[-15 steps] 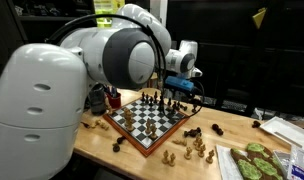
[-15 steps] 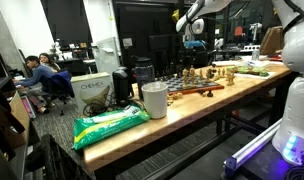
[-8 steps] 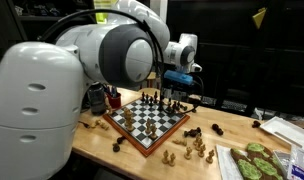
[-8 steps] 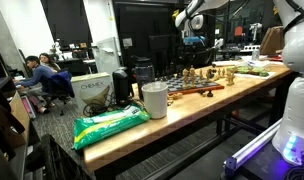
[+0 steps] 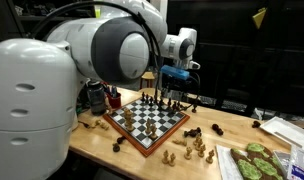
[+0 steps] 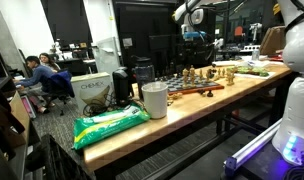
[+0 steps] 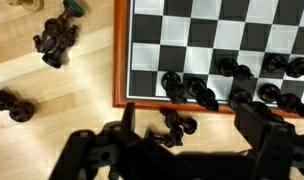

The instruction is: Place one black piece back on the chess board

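The chess board (image 7: 152, 101) fills the top of the wrist view, its reddish-brown frame running along the left and lower sides. Several black pieces (image 7: 197, 92) stand on its near row. A black piece (image 7: 174, 125) lies on the wooden table just outside the frame, between my two dark fingers in the picture. Other black pieces (image 7: 54, 42) lie further left on the table. My gripper (image 7: 192, 135) is open and empty, hanging above the board's far edge in both exterior views (image 5: 177, 78) (image 6: 195, 38). The board (image 5: 125, 133) holds standing pieces.
Light wooden pieces (image 5: 197, 148) lie on the table in front of the board, beside a green-patterned cloth (image 5: 254, 162). A white cup (image 6: 154, 100) and a green bag (image 6: 110, 125) sit near the table end. People (image 6: 37, 72) sit in the background.
My arm has risen a little above the board's far edge. The gripper stays open; no piece has moved.
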You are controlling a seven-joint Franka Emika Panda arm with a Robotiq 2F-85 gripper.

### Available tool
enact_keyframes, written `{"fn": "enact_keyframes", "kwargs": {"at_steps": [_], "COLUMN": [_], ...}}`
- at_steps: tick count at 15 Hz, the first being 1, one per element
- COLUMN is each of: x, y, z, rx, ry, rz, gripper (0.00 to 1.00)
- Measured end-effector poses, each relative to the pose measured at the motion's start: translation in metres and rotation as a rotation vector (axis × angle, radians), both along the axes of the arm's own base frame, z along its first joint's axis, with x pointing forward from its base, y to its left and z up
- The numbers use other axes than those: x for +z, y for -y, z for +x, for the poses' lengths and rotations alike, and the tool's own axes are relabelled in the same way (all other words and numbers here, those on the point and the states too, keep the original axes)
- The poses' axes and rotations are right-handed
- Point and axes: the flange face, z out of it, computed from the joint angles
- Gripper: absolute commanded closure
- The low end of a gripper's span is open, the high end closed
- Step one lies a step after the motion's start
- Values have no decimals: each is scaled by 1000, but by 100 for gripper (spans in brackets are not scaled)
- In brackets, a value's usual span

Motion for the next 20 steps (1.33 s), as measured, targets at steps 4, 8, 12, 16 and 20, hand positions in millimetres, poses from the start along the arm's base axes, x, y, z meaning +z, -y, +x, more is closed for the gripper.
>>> {"fn": "enact_keyframes", "kwargs": {"at_steps": [4,8,12,16,20], "x": [3,-2,-9,-9,-4], "y": [-6,-14,-26,-38,-43], "z": [-5,-12,-24,-45,-61], "rx": [-10,-3,9,22,27], "ry": [-17,-32,-32,-34,-40], "rz": [25,30,24,17,20], "gripper": [0,0,0,0,0]}}
